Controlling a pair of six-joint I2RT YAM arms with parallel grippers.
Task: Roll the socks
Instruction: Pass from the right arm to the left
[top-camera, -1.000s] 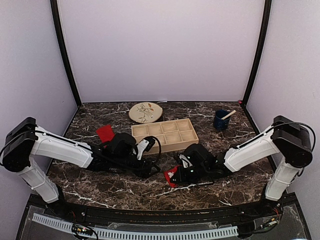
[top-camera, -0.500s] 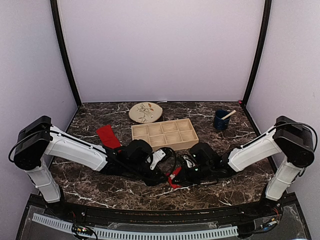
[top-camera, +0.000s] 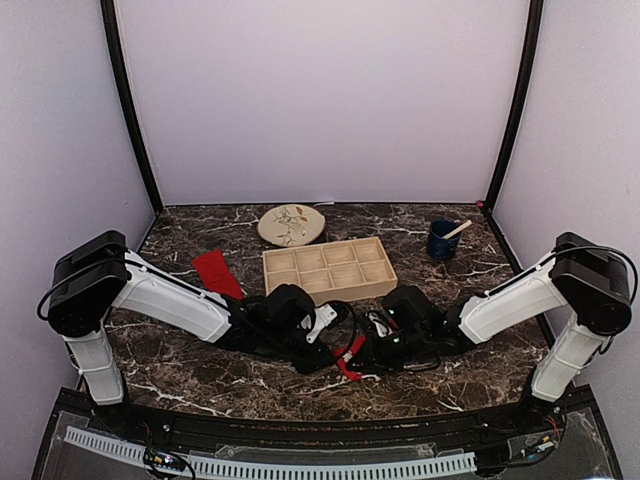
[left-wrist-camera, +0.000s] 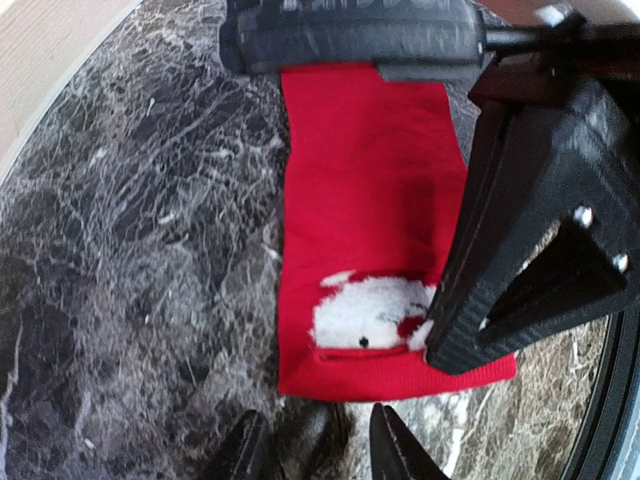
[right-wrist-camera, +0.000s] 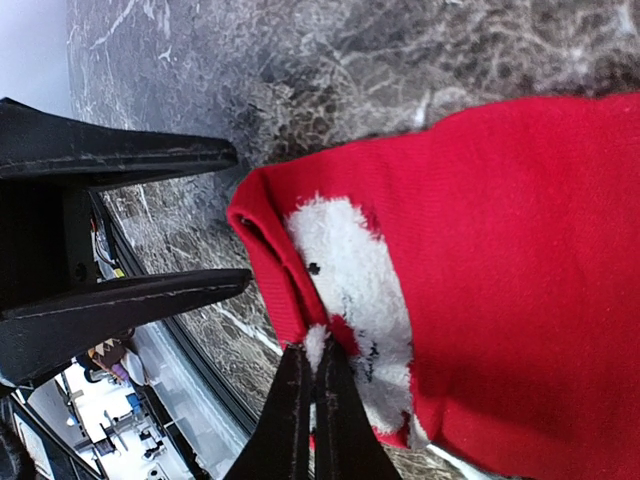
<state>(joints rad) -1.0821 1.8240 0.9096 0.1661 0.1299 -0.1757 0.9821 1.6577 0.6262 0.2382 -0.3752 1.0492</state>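
Left of middle in the overhead shot, the spare sock (top-camera: 215, 272) lies flat, nobody touching it. The left gripper (left-wrist-camera: 312, 455) has swung in toward bottom centre over the last second and now hangs with its fingers apart, just off the end of the other sock (left-wrist-camera: 370, 220). On the right, the right gripper (right-wrist-camera: 308, 400) is pinched tight on that same end. Guessing the roll's only about to start.
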